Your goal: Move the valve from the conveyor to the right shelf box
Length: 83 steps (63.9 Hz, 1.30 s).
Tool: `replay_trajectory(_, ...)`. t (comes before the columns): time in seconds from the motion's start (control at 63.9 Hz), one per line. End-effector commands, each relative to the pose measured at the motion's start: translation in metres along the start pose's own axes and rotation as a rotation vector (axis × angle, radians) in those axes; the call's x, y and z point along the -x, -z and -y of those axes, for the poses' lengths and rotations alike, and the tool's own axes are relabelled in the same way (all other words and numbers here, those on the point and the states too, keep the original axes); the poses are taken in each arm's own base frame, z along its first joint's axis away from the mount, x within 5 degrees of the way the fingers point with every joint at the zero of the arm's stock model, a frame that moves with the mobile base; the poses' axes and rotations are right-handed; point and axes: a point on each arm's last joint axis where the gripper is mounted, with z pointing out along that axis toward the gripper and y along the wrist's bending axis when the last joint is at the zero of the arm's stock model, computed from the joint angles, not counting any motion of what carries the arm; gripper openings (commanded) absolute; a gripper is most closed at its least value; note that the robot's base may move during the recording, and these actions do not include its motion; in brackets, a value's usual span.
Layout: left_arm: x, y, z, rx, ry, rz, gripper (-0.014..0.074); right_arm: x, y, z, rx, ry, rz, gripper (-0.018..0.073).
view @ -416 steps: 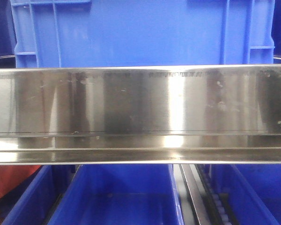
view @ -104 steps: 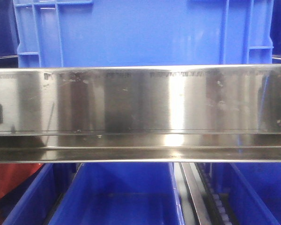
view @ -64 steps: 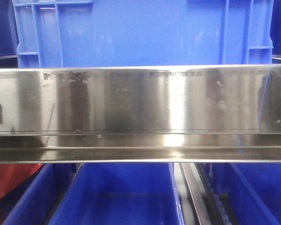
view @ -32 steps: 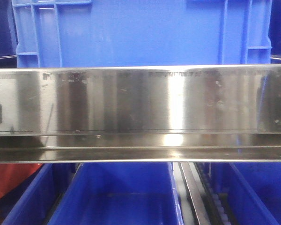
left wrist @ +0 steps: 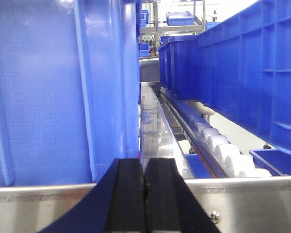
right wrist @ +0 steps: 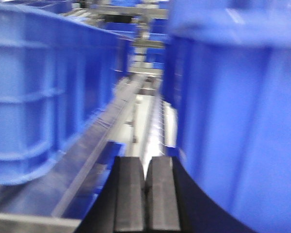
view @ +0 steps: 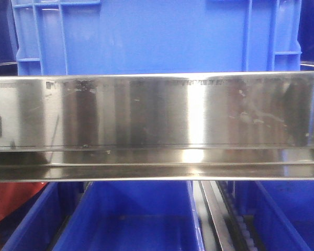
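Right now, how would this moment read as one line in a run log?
left gripper: shut, empty | right gripper: shut, empty, view blurred | valve: not in view | conveyor: in view | ahead: blue bins, steel shelf rail

Narrow open lane (left wrist: 153, 104) between blue crates (left wrist: 63, 87), steel rail (view: 157, 112) across front.

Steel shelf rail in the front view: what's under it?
Under the steel rail sit open blue bins, seemingly empty, beside a roller track. At far left, something red. The rail hides their backs.
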Motion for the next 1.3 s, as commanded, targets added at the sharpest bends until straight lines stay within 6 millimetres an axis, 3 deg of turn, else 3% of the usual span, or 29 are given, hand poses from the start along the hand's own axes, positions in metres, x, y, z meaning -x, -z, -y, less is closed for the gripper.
replay_trajectory(0.0,0.003,0.001,-0.001,0.008,0.008,0.026,-0.0111,-0.014,0.003,0.002,-0.035,-0.021,0.020,-0.0162)
replay_trajectory(0.282,0.003,0.001,-0.001,0.008,0.008,0.026,-0.0111,-0.042,0.000,0.004,-0.048,-0.012,0.004,-0.0162)
replay_trajectory(0.407,0.003,0.001,-0.001,0.008,0.008,0.026,-0.0111,-0.036,0.000,0.004,-0.054,-0.011,0.076,-0.0162)
replay_trajectory(1.284,0.003,0.001,-0.001,0.008,0.008,0.026,-0.0111,-0.036,0.000,0.004,-0.054,-0.011,0.075,-0.0162)
